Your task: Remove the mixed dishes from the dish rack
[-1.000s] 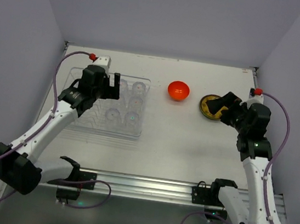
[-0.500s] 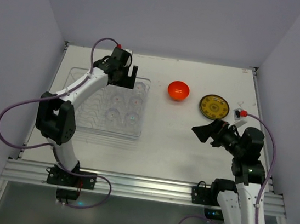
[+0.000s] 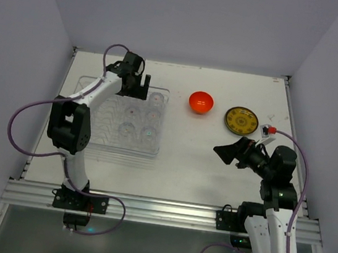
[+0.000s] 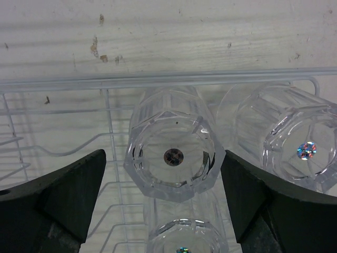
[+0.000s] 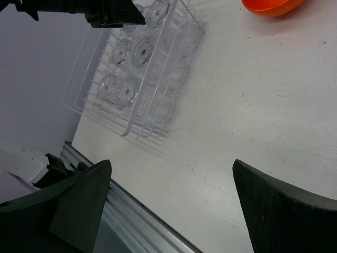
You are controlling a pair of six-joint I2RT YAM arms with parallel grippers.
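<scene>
Compared with half a second ago, my left gripper (image 3: pixel 138 87) has shifted slightly along the far end of the dish rack (image 3: pixel 116 149), and its elbow has moved a little away from the base. My right gripper (image 3: pixel 225 151) has barely moved. It sits well back from the yellow plate (image 3: pixel 241 120), where it was a second ago.

In the left wrist view, my left gripper (image 4: pixel 163 158) has its fingers (image 4: pixel 68 195) spread on either side of an upturned glass (image 4: pixel 171 137) in the far row. The right-hand finger is just beside the glass wall and the left-hand one stands off it. A second glass (image 4: pixel 300 147) crowds that right-hand finger, and a third (image 4: pixel 184 242) sits just nearer. The rack's rim (image 4: pixel 158 79) runs just beyond the glass.

My right gripper (image 5: pixel 174 174) is wide apart with nothing in it, over bare table (image 3: pixel 201 162). The orange bowl (image 3: pixel 201 102) stands on the table between rack and plate, apart from both.
</scene>
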